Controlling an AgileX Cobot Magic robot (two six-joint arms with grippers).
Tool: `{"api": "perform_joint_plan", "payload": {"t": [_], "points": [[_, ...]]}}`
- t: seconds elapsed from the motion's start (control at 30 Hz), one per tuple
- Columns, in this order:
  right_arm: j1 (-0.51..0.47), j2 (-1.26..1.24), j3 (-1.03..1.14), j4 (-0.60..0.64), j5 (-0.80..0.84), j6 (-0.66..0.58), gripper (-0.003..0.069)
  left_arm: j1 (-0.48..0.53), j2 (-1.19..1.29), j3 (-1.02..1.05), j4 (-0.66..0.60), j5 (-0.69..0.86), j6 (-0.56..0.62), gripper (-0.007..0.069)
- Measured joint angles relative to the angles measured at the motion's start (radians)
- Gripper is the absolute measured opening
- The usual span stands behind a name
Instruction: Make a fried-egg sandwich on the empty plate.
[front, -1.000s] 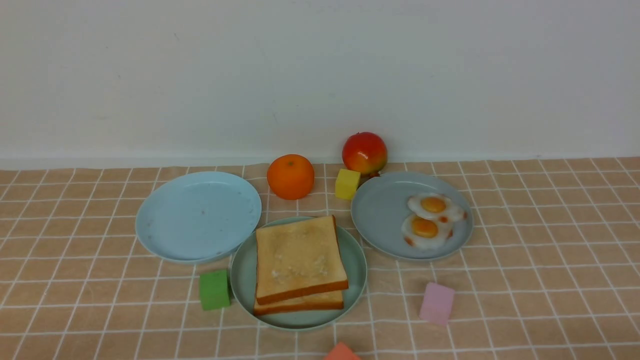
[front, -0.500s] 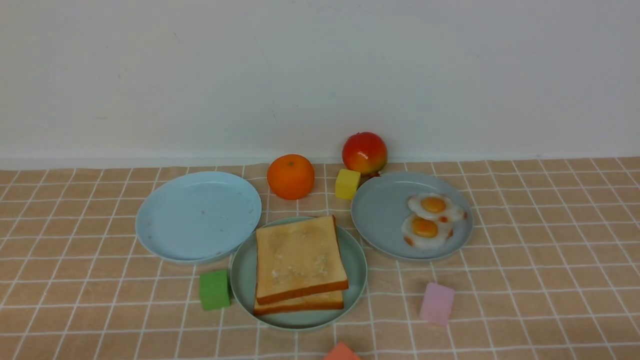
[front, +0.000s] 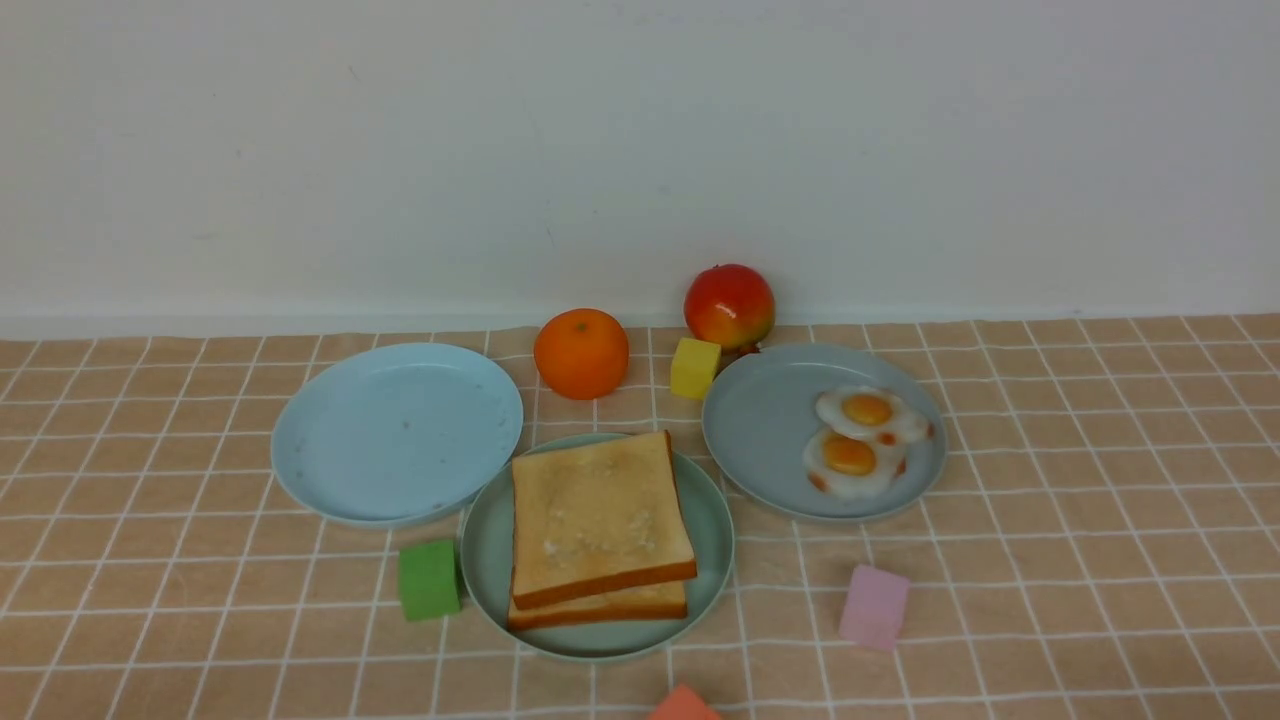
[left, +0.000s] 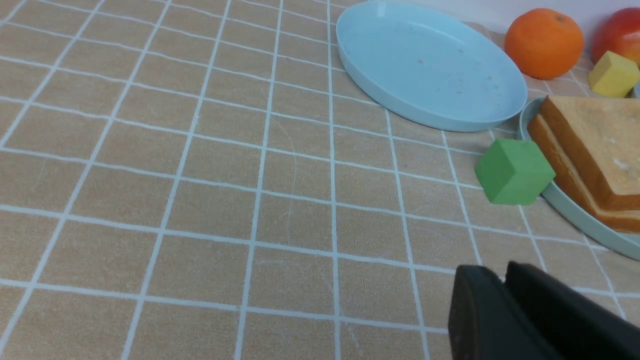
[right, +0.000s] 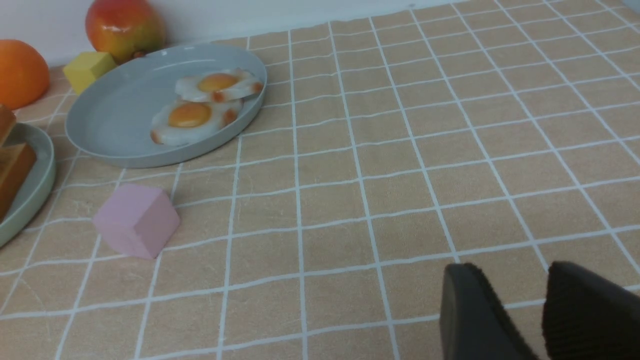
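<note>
Left tool (left: 502, 280): fingers pressed together, grasping nothing, low over the bench (front: 1100, 520).
Right tool (right: 510, 295): fingers parted by a narrow gap, nothing between them.
Mint-green plate (front: 485, 560): nearest plate, centre; two toast slices (front: 598, 520) stacked on it, no egg visible between them.
Green cube (front: 429, 579): just beside that plate's left rim.
Grey-blue plate (front: 760, 430): farther right, holding two fried eggs (front: 855, 440).
Sky-blue plate (front: 395, 430): farther left.

It looked like a staged lab tabletop — a checked cloth (front: 1050, 480) against a bare white wall (front: 640, 150), toy foam cubes (front: 430, 580) among plastic food lower centre.
</note>
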Motion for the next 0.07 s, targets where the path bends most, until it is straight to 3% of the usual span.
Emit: {"api": "perform_joint_plan", "payload": {"t": [0.07], "points": [[0.000,0.000,0.000,0.000,0.000,0.000,0.0238,0.000,0.000,0.000,0.000,0.000,0.000,0.0083]]}}
